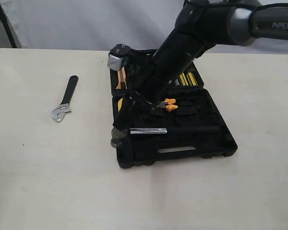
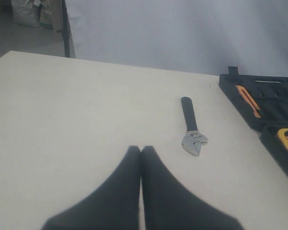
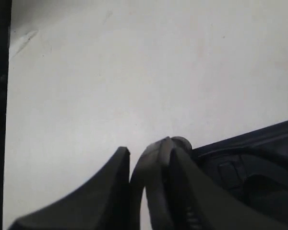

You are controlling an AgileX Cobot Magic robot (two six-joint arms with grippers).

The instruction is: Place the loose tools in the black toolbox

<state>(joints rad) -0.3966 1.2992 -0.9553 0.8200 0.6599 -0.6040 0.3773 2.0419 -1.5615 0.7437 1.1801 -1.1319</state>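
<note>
Where your right end effector reaches down at the near left corner of the black toolbox, it is clenched on the head of the claw hammer — the right wrist view shows that grey head pinched between the two dark fingers. From the grip, the hammer's steel shaft and black handle run rightward across the near half of the case, just on the far side of its slot handle. You cannot tell whether it sits in a recess or hangs just over it.

Your left end effector is closed on nothing, fingertips pressed together over the bare desk. The adjustable wrench lies flat on the desk left of the toolbox, well apart from the right end effector — silver head near, black handle pointing far. Orange-handled pliers rest in the case.
</note>
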